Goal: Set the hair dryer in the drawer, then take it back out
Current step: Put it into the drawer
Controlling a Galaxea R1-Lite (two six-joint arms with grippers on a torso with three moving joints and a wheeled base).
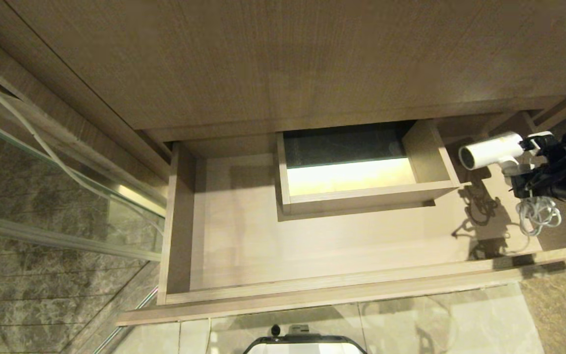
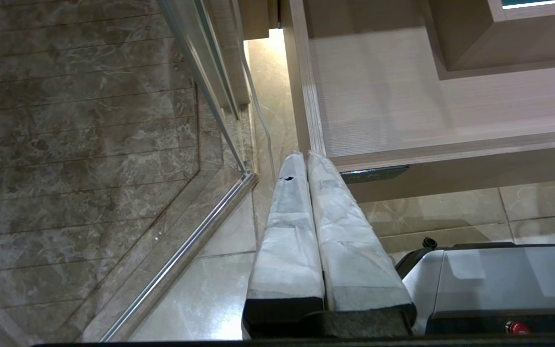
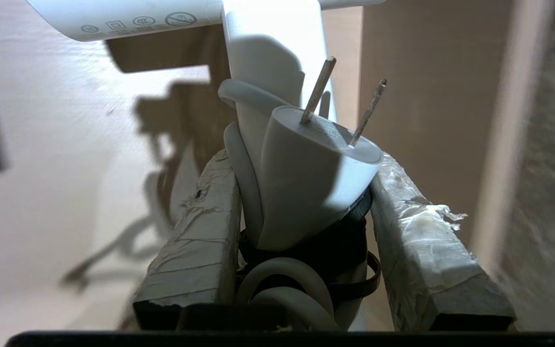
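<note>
One end effector [image 1: 526,169], right, clamps dryer [image 1: 492,150] by handle and plug over drawer [image 1: 312,290] right end, cord dangling; left end effector [image 2: 306,159] pressed closed, parked.

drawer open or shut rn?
Open. The wide light-wood drawer is pulled out, its floor exposed; the right end effector holds the white hair dryer over its right end.

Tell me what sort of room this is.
Probably a bathroom: a wide wooden vanity drawer stands open, a glass shower partition borders marble flooring, and the right pincer holds a hair dryer.
</note>
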